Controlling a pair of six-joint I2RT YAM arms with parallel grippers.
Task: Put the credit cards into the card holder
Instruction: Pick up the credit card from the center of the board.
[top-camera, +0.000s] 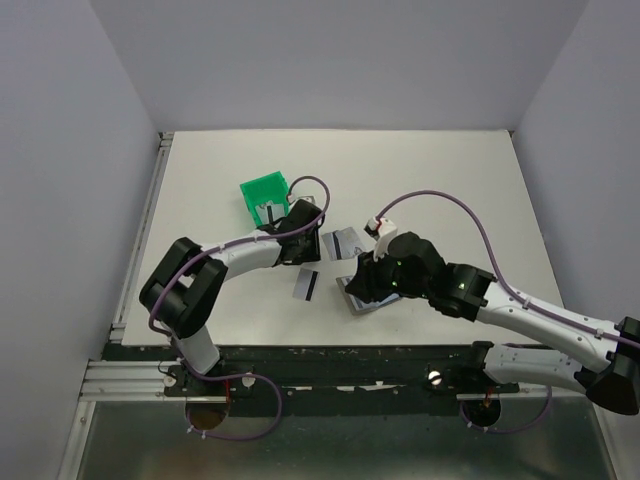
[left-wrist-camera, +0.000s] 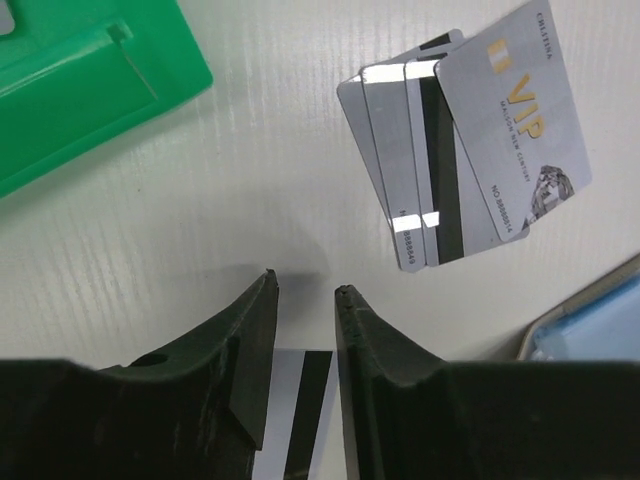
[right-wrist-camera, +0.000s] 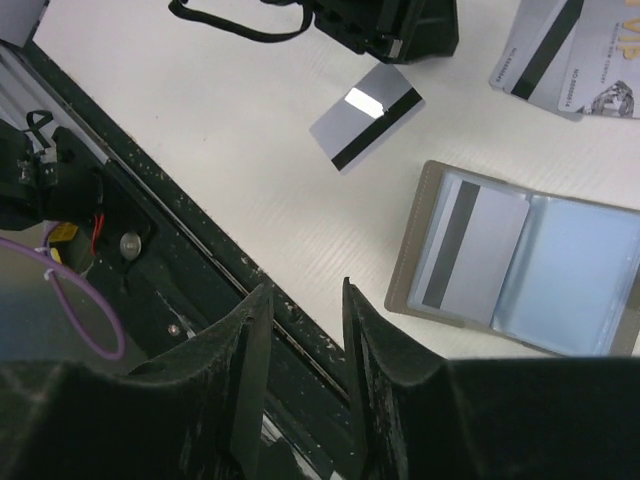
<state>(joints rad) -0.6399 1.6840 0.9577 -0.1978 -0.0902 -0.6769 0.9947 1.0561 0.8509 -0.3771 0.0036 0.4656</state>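
The card holder (right-wrist-camera: 415, 250) lies open on the table, its light blue inside up, with one credit card (right-wrist-camera: 470, 250) lying on its left half. My right gripper (right-wrist-camera: 305, 288) hovers open beside its left edge, over the table, with nothing between its fingers. A single credit card (left-wrist-camera: 295, 400) with a dark stripe lies flat on the table under my left gripper (left-wrist-camera: 305, 290), which is open and not holding it. A fan of several credit cards (left-wrist-camera: 470, 150) lies to the right of it. From above, the holder (top-camera: 358, 300) is partly hidden by my right gripper (top-camera: 368, 282).
A green plastic bin (top-camera: 265, 195) sits just behind my left gripper (top-camera: 308, 252). The dark metal rail (right-wrist-camera: 150, 250) of the table's front edge runs in front of my right gripper. White walls close in the table on three sides.
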